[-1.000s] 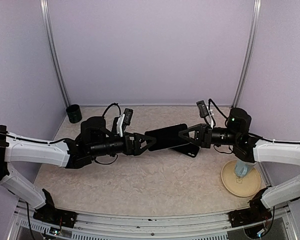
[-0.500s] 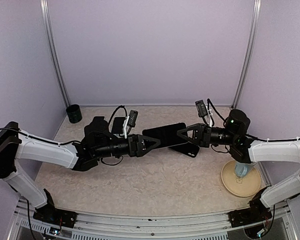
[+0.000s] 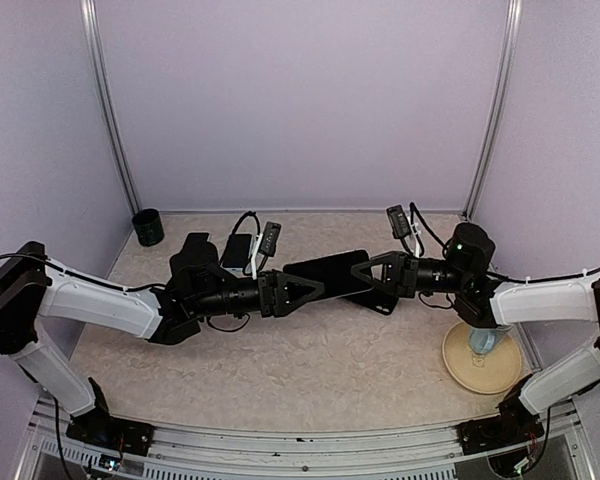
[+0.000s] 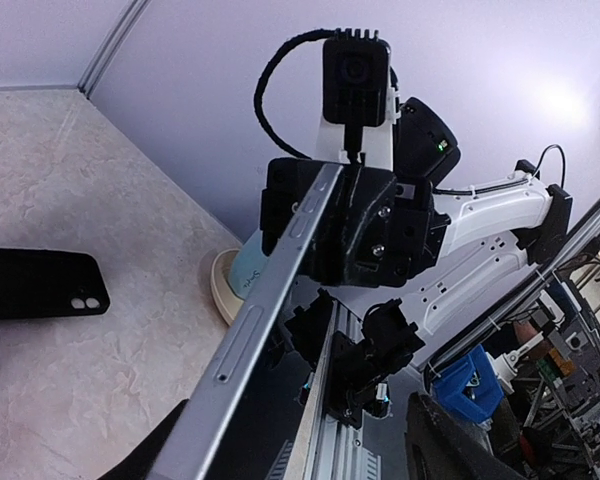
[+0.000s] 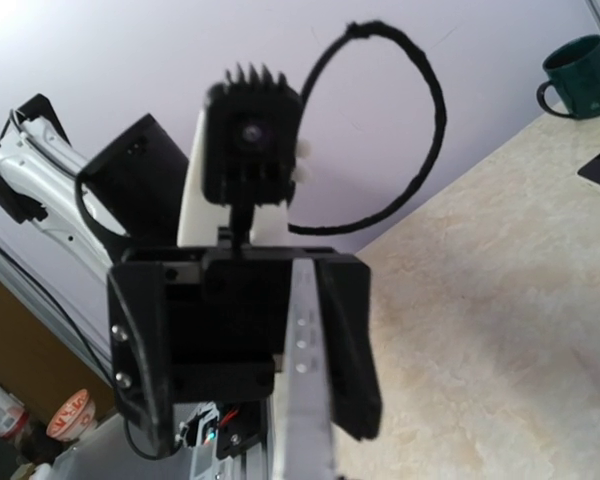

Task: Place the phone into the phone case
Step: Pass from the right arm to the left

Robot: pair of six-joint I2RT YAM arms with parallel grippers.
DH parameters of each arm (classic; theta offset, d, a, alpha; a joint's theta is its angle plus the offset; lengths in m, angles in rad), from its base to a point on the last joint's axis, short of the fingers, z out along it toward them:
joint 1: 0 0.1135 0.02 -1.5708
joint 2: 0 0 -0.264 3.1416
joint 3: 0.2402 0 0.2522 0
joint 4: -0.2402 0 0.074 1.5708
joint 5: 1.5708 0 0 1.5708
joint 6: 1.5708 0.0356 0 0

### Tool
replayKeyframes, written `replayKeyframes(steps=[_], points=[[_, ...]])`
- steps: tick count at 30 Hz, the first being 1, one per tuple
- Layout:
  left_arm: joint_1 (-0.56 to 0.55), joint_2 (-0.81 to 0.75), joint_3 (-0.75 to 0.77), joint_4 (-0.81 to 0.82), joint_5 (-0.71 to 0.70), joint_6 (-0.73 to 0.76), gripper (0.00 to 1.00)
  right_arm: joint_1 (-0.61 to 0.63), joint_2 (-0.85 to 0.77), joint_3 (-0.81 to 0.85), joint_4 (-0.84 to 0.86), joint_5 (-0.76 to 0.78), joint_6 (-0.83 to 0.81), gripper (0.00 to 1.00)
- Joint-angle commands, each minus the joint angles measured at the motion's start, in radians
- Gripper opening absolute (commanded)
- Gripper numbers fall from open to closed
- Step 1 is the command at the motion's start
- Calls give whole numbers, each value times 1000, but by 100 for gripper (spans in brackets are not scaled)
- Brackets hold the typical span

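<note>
One phone (image 3: 332, 272) | aloft, long axis left-right between arms | right claw (image 3: 366, 272) clamped on right end | left claw (image 3: 314, 288) open astride left end | phone case (image 4: 40, 285) flat on bench (image 3: 280, 370)

You have the black slab-shaped phone (image 3: 328, 272) raised over the middle of the beige stone-patterned table (image 3: 280, 370), lying left to right between the two arms. The right gripper (image 3: 365, 271) grips its right end, and the left gripper (image 3: 308, 289) straddles its left end. The flat black phone case (image 4: 35, 283) lies on the table below the phone's right end, under the right gripper. Behind your left arm a dark flat rectangular object (image 3: 236, 250) lies on the table. Further back, in the far left corner, stands a dark green ceramic mug (image 3: 148, 227). At the near right sits a tan round plate (image 3: 465, 375), under the right arm, with a pale blue object (image 3: 483, 342) on it.
</note>
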State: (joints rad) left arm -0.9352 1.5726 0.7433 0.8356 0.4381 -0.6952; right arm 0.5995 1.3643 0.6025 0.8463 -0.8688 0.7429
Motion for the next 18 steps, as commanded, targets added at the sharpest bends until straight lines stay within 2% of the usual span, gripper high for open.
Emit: replayKeyframes(steps=[1,6,18], points=[[-8,13,12,60,35,8,63,5,9,-13,86,-16,12,0],[-10,15,13,72,53,10,55,5,16,-15,89,-21,11,0],[-12,13,-2,100,70,3,19,5,12,-15,67,-15,0,0]])
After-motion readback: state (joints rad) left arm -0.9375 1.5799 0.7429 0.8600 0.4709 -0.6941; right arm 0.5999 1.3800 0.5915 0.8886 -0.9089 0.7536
